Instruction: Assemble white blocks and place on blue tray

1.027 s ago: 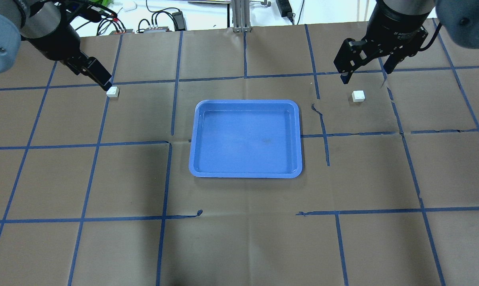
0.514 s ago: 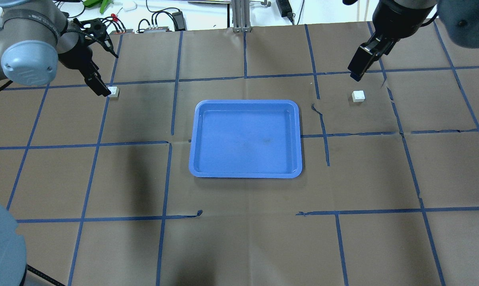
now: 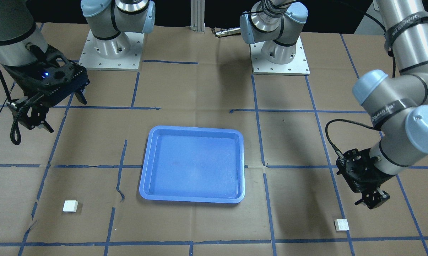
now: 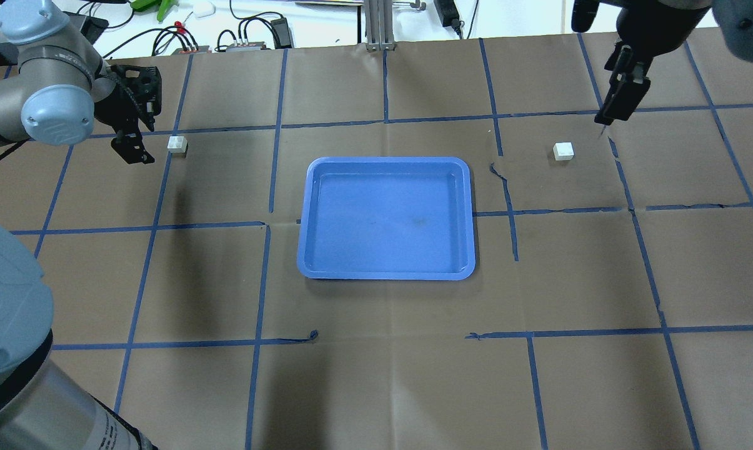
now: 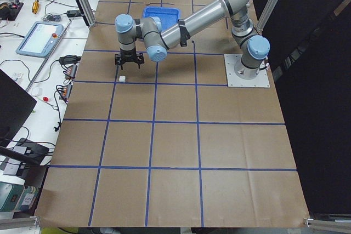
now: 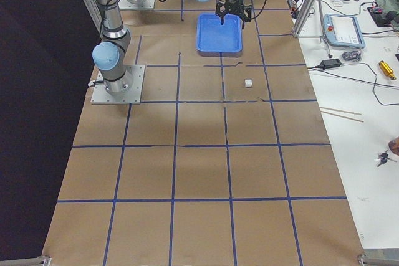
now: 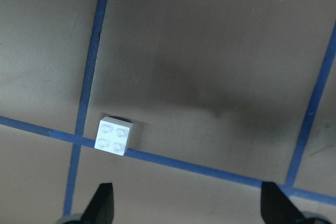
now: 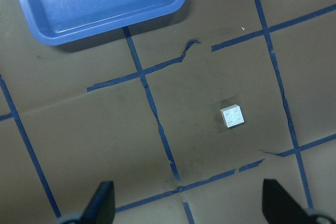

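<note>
While the left arm bends over the table with its wrist turned downward, the left gripper hangs well above the brown paper, and its 2 fingers are spread wide apart with nothing between them. One white block lies below this gripper, but it is not touching it. In the left wrist view this block stands ahead of the fingers, nearer to the finger on the picture's left side, and it rests on a blue tape line next to a crossing of 2 lines. Its 4 studs point up.

The right arm comes down from the top edge of the overhead view, where most of it is cut off. The right gripper also points downward and hangs higher above the paper. In the right wrist view its 2 fingers are wide apart and hold nothing. The other white block lies well ahead of them, clearly apart, inside a square of tape lines.

The blue tray lies flat in the middle of the table, between the 2 blocks and well apart from both. How high each gripper is above the paper is hard to judge.
</note>
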### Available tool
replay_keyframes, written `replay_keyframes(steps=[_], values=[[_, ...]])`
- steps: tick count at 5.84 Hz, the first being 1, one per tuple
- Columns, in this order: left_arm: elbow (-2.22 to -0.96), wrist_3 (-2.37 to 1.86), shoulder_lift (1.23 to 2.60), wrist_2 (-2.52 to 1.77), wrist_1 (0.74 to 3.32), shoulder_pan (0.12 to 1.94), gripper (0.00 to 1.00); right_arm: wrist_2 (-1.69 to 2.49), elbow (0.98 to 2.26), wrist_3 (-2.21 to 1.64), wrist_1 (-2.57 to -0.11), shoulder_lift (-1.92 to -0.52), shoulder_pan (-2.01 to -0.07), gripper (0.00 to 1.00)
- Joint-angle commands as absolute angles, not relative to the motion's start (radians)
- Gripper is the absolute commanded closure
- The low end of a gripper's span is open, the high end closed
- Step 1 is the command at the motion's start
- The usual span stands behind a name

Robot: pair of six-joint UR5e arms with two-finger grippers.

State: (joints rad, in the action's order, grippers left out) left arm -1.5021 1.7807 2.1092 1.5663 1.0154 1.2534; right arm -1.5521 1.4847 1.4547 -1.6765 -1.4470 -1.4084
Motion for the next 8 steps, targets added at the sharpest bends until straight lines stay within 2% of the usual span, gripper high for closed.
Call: replay_keyframes(steps=[1,3,6,7,8], values=[[-1.416,1.836,2.227,1.56,0.999,1.25,0.03,-1.499,1.479,1.787,-1.675,-1.419,-1.278,0.0],[-1.413,1.835,2.272,1.56,0.999,1.252,0.03,-1.412,1.468,1.968,-1.677,-1.338,-1.174,0.0],[-1.404,1.857,2.304,1.514,0.948,1.252,0.06,-1.292,1.467,2.029,-1.807,-1.148,-1.17,0.0],[-1.404,1.859,2.309,1.514,0.946,1.252,0.27,-1.226,1.471,2.036,-1.872,-1.087,-1.17,0.0],[-1.404,1.867,2.309,1.519,0.953,1.252,0.65,-1.189,1.476,2.043,-1.902,-1.031,-1.17,0.0]])
